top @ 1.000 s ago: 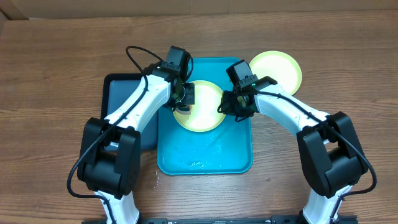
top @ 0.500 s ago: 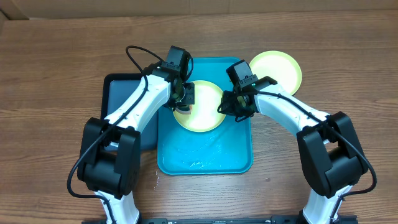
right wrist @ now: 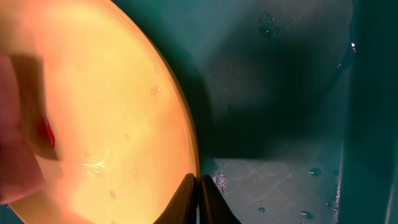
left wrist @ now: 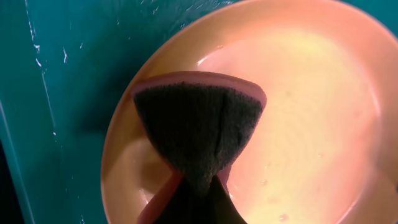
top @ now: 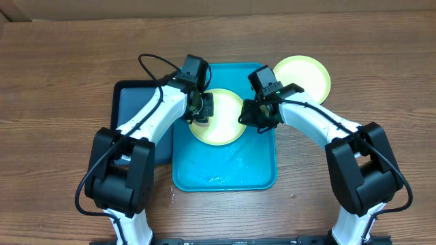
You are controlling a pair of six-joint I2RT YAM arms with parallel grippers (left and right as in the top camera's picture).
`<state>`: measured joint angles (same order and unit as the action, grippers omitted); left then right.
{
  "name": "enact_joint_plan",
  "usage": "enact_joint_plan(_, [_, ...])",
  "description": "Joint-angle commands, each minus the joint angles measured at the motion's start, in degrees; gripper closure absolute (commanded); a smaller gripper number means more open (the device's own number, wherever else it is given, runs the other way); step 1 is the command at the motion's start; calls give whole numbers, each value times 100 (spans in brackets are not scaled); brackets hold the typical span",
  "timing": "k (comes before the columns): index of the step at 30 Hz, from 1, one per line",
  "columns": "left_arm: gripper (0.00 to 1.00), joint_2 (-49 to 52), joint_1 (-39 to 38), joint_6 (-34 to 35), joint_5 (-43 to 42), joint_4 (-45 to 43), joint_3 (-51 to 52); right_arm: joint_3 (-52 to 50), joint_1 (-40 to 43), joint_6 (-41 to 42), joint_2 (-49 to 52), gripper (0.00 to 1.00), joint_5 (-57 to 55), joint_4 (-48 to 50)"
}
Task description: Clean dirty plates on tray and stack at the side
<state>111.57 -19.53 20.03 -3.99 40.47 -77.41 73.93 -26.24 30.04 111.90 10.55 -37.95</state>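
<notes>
We are scrubbing the plate (top: 221, 129) on the tray (top: 225, 173): our left pincer (top: 203, 107) is clamping a folded sponge (left wrist: 199, 130) down onto it, and our right pincer (top: 244, 114) is pinching its rim, tips shut. We are judging that the sponge next needs sweeping onto the red smear (right wrist: 45, 130), across the plate from the right pincer.

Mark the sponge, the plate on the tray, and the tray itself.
sponge (left wrist: 199, 130): left wrist view, dark scrubbing face.
plate (top: 223, 126): overhead view, bare middle.
tray (top: 225, 167): overhead view, bare floor near the front.
</notes>
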Motion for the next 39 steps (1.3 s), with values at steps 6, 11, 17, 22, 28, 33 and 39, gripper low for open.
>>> enact_joint_plan(6, [96, 63, -76, 33, 247, -212, 238, 37, 9, 13, -186, 96, 66, 46])
enact_joint_plan(11, [96, 63, -76, 151, 35, -527, 575, 35, 9, 13, -160, 96, 68, 44])
enact_joint_plan(17, [96, 63, -76, 188, -444, -811, 800, 35, 9, 13, -160, 96, 68, 46])
enact_joint_plan(22, [96, 63, -76, 181, -1335, -990, 800, 35, 9, 13, -160, 96, 68, 48])
enact_joint_plan(28, [96, 50, 138, 52, -2566, -1440, 654, 35, 9, 13, -160, 96, 68, 39])
enact_joint_plan(33, [96, -122, 555, -275, -2999, -1045, -22, 35, 9, 11, -160, 96, 68, 37])
enact_joint_plan(39, [96, -339, 699, -476, -2719, -385, -525, 35, 9, 11, -160, 96, 66, 42])
